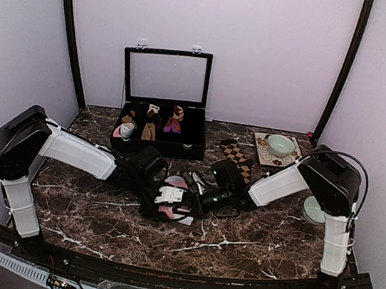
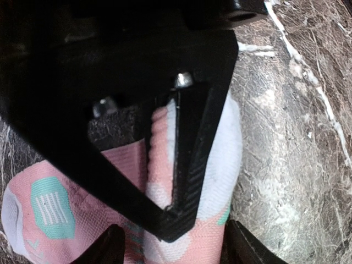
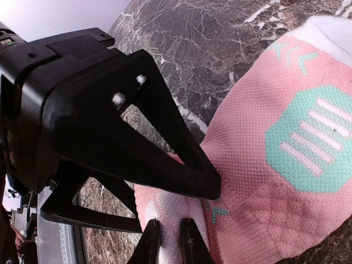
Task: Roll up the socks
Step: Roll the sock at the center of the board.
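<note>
The pink sock (image 1: 175,181) with mint-green marks lies partly folded at the table's middle, under both grippers. My left gripper (image 2: 175,247) has its fingers open around the thick pink-and-white fold (image 2: 159,159). My right gripper (image 3: 169,245) is shut on a thin pink-and-white edge of the same sock (image 3: 258,181). The two grippers meet tip to tip there, left gripper (image 1: 167,197) and right gripper (image 1: 196,199). The dark brown sock with tan diamond checks (image 1: 236,154) lies flat behind them, partly hidden by the right arm.
An open black box (image 1: 191,148) holding several small sock bundles stands at the back centre, lid up. A pale green bowl (image 1: 280,144) rests on a patterned tile at the back right. Another pale dish (image 1: 312,209) sits by the right arm.
</note>
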Controlling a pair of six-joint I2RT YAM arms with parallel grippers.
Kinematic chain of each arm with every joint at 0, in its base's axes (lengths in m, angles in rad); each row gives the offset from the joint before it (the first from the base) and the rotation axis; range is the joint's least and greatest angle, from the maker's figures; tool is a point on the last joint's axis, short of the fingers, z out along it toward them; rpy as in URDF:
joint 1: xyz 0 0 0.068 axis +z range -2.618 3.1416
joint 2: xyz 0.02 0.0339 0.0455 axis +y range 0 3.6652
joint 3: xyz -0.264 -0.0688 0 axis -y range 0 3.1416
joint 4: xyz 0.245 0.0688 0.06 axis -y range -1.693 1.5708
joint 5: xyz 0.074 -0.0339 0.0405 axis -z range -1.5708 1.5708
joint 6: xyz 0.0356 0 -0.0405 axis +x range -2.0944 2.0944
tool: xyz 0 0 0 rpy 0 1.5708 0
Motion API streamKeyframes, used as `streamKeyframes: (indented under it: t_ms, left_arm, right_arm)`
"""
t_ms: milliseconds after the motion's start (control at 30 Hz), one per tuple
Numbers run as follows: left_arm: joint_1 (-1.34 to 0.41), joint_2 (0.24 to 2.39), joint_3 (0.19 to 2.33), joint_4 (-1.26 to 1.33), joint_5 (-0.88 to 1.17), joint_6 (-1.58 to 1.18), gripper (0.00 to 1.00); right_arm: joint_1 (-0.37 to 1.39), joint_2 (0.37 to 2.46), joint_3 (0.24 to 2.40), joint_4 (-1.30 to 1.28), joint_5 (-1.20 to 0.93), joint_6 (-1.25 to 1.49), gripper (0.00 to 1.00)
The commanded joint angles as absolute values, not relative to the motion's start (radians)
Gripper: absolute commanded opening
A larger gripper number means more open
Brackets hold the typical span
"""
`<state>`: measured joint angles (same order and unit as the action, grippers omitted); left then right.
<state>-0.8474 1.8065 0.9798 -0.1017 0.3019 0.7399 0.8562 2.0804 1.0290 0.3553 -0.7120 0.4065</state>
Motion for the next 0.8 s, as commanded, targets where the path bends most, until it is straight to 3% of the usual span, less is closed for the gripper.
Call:
streamKeyframes:
  t_ms: [0,133,333,467,567,700,733,767]
  left_arm:
    - [-0.857,1.784,0.997,-0.123,0.312,0.746,0.67]
    - [-0.859,1.760,0.985,-0.133,0.350,0.752,0.58]
    - [-0.859,1.831,1.011,-0.169,0.314,0.742,0.18]
    - [-0.850,1.843,1.008,-0.174,0.312,0.738,0.15]
    - [-0.835,1.866,1.035,-0.210,0.329,0.734,0.15]
    - [-0.791,1.944,1.127,-0.335,0.420,0.701,0.14]
    - [-0.779,1.960,1.146,-0.373,0.446,0.691,0.13]
    - [-0.767,1.974,1.162,-0.398,0.476,0.679,0.13]
  right_arm:
    - [0.867,2.203,0.989,0.022,-0.601,0.418,0.00]
    - [0.867,2.212,0.981,0.042,-0.611,0.437,0.00]
    - [0.864,2.202,0.960,0.080,-0.621,0.461,0.00]
    - [0.861,2.153,0.918,0.137,-0.633,0.461,0.06]
    - [0.859,2.076,0.858,0.245,-0.627,0.465,0.24]
    - [0.860,1.923,0.742,0.433,-0.596,0.446,0.37]
    - [0.859,1.885,0.713,0.469,-0.567,0.411,0.87]
    - [0.859,1.848,0.684,0.504,-0.546,0.398,0.98]
